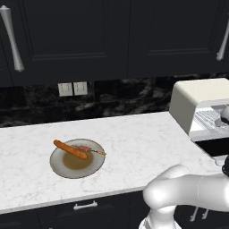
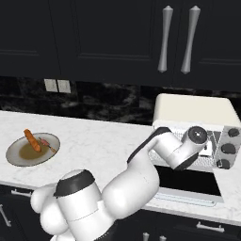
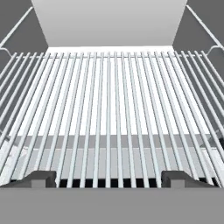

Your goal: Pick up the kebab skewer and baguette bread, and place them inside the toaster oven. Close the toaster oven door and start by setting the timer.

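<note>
Gripper (image 3: 108, 178) spread wide, empty, at toaster oven (image 2: 195, 109) rack; kebab skewer (image 1: 89, 150) and baguette bread (image 1: 70, 149) lie far left on plate (image 1: 58, 167).

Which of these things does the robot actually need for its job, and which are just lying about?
Needed:
- kebab skewer
- baguette bread
- toaster oven, door open, wire rack bare
- hand, open at the rack

Just there:
- plate under the food
- wall outlets
- cabinet handles

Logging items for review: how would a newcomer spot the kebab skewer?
On the white marble counter, left of the toaster oven, sits a round plate. The kebab skewer is the thin meat stick beside the thicker orange baguette bread.
</note>
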{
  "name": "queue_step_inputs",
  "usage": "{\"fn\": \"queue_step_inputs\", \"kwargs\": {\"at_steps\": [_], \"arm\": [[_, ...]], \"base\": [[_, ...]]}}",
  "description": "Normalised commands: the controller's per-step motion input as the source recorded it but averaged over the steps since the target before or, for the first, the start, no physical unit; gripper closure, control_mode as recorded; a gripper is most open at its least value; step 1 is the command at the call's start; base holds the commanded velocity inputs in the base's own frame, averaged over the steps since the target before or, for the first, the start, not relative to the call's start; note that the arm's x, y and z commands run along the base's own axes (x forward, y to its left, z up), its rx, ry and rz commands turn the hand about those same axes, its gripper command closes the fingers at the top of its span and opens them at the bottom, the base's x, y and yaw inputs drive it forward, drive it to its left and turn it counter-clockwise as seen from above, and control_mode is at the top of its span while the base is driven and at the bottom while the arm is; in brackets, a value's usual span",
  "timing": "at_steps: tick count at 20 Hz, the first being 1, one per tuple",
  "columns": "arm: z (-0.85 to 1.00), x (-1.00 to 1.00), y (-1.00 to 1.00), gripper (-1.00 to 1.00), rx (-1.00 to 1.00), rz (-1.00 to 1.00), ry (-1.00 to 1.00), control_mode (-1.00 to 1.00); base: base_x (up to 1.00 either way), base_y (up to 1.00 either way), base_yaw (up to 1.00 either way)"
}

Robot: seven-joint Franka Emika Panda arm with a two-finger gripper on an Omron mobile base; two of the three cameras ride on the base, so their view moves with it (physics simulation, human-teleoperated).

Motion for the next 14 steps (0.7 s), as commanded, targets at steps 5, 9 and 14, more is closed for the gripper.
{"fn": "queue_step_inputs", "kwargs": {"at_steps": [5,9,14], "arm": [[-1.0,-0.64,0.0,-1.0,0.05,0.0,0.24,-1.0],[-0.97,-0.62,0.0,-1.0,0.03,0.0,0.2,-1.0],[-0.85,-0.58,0.0,-1.0,0.0,0.0,0.15,-1.0]], "base": [[0.0,0.0,0.0],[0.0,0.0,0.0],[0.0,0.0,0.0]]}}
